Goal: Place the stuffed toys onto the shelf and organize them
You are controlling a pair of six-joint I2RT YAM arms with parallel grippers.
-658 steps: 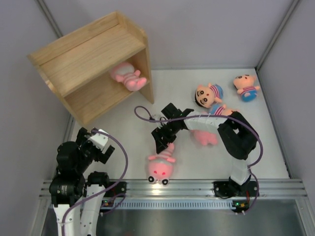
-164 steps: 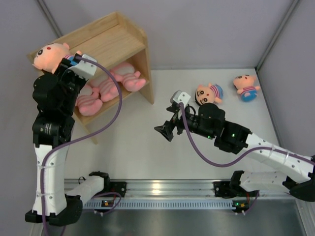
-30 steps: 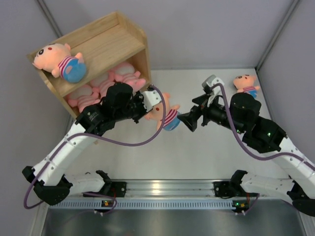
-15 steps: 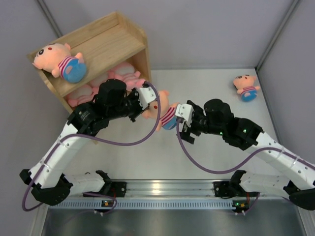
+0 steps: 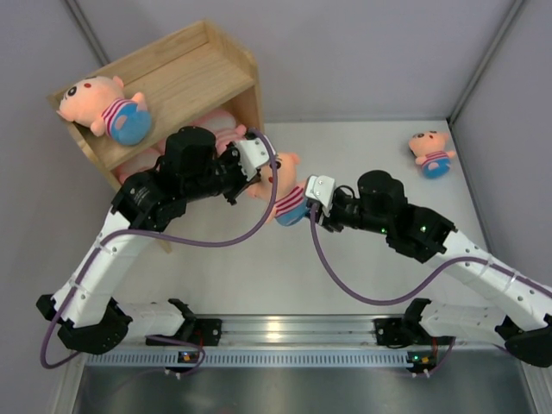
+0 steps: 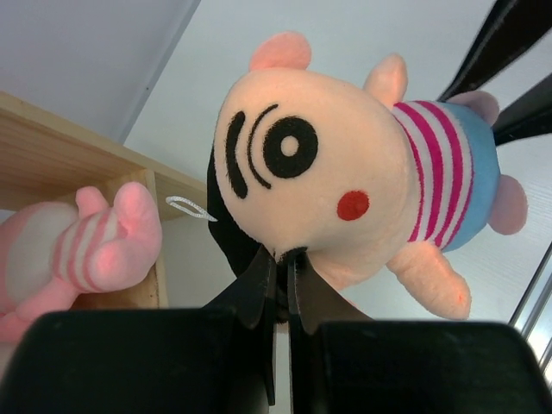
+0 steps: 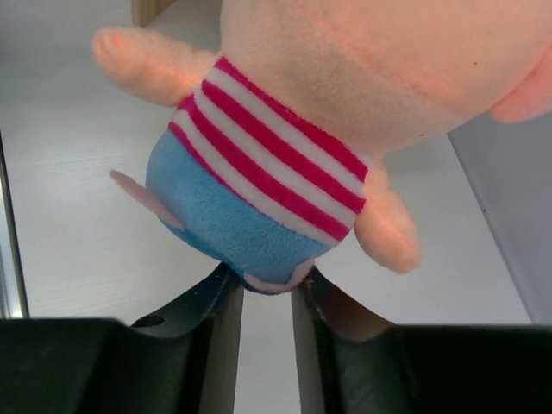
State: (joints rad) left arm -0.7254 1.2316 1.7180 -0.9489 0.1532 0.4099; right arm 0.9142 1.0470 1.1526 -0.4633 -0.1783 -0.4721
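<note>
One doll (image 5: 283,183) with a peach head, pink-striped shirt and blue bottom hangs in the air between both arms, just right of the shelf (image 5: 185,78). My left gripper (image 5: 264,181) is shut on the dark hair at its head (image 6: 280,257). My right gripper (image 5: 305,214) is closed on its blue bottom (image 7: 233,207), with a finger (image 7: 216,319) pressing from each side. A second doll (image 5: 105,108) lies on the shelf's top board. Pink striped animals (image 5: 220,128) sit in the lower tier, one (image 6: 103,250) showing in the left wrist view. A third doll (image 5: 431,153) lies at the back right.
The shelf's right side panel (image 5: 255,121) stands close to the held doll and the left wrist. Grey walls close the table on three sides. The rail with the arm bases (image 5: 293,332) runs along the near edge.
My right gripper has come up to the doll and closed on its blue bottom. The left arm, still holding the doll by the hair, has drifted slightly up and left.
</note>
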